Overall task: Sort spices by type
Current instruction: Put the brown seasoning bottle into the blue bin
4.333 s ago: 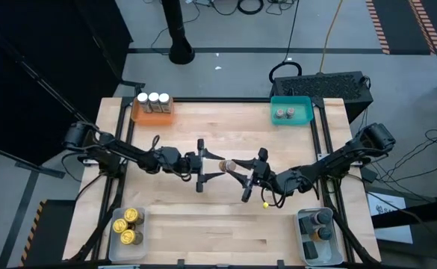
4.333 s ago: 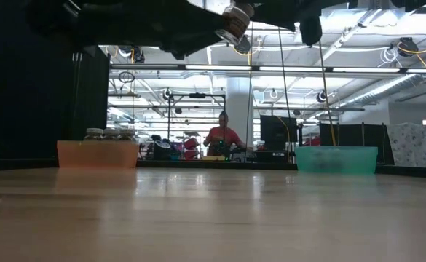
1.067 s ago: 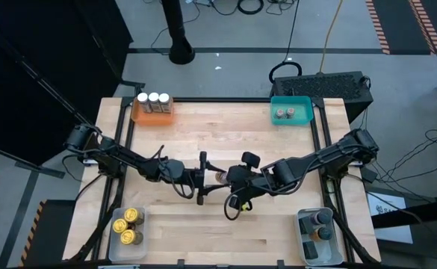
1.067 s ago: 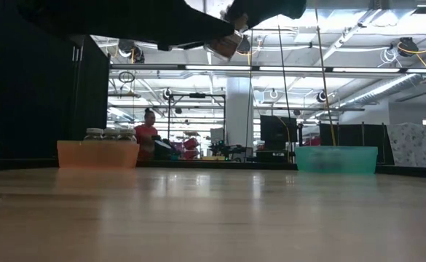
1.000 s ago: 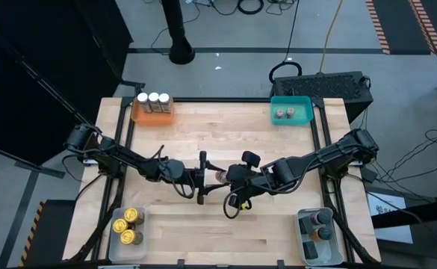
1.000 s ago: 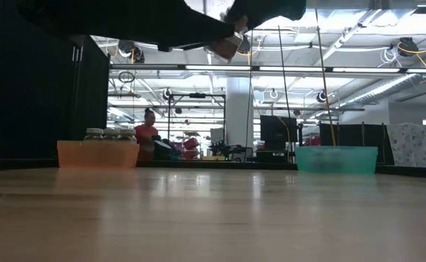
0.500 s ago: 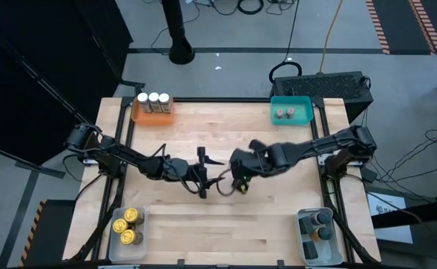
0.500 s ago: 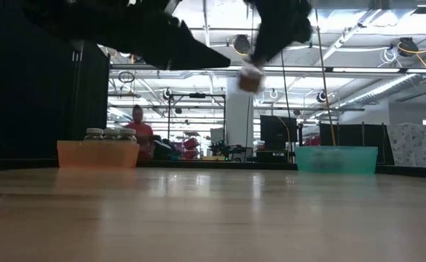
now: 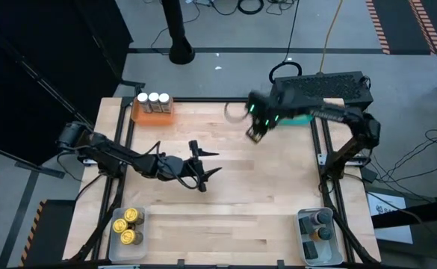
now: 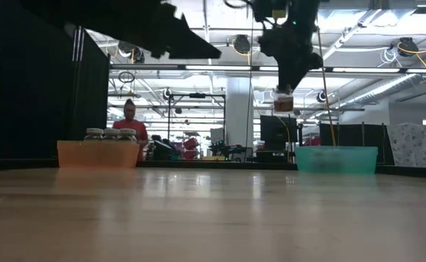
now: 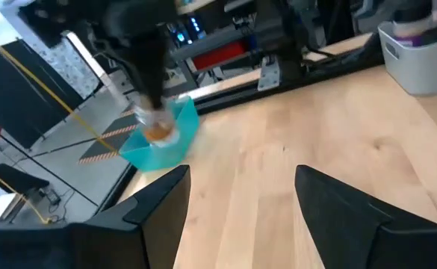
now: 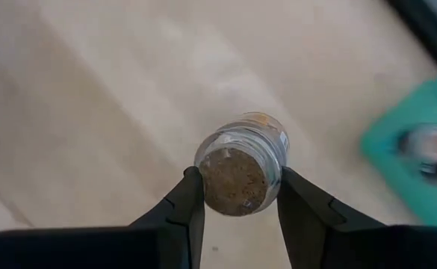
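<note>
Your wooden table (image 9: 225, 187) carries four trays at its corners: an orange tray (image 9: 152, 112) of white-topped jars at the far left, a teal tray (image 9: 299, 118) at the far right, a tray of gold-lidded jars (image 9: 128, 226) at the near left, and a clear tray (image 9: 319, 228) of dark jars at the near right. The right arm reaches in from the far right edge, and its right gripper (image 12: 237, 196) is clamped on a brownish spice jar (image 12: 240, 163), one finger on each side of the glass, held clear above the wood. The relation you need is this: the teal tray lies just beside the jar, toward the table's far right corner, and already holds a similar grey-lidded jar (image 12: 426, 146). The carried jar hangs with its long axis roughly vertical in the low view, base downward. The left arm is plainly the nearer one. The left gripper (image 9: 202, 169) waits near the table's middle, fingers spread and empty. Beyond the table, a person (image 10: 129, 125) stands far off in the room.
</note>
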Robot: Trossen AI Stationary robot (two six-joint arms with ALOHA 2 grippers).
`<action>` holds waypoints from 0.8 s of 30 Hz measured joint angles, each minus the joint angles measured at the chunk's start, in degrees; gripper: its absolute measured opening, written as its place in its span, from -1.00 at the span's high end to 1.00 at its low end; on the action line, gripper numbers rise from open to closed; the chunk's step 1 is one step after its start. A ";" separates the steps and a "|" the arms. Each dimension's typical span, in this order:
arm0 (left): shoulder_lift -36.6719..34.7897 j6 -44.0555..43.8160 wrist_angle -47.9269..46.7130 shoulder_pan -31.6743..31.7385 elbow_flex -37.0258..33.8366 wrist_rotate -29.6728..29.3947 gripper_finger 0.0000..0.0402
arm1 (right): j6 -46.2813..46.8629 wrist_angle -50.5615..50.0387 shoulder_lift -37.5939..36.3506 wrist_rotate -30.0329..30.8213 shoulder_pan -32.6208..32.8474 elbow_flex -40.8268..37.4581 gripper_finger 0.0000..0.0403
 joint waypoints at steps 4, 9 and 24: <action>-5.31 -0.04 -6.19 -0.17 0.00 -0.14 -0.24 | -2.74 0.46 -2.49 -4.01 -12.08 0.00 0.45; -12.41 -0.66 -14.09 -0.15 0.00 -0.83 -0.24 | 1.12 -0.59 -3.52 -6.54 -25.83 0.00 0.45; -33.04 -10.51 -34.16 -0.25 -5.47 -1.25 -0.24 | 9.57 -2.81 -3.44 1.06 -41.78 -10.49 0.45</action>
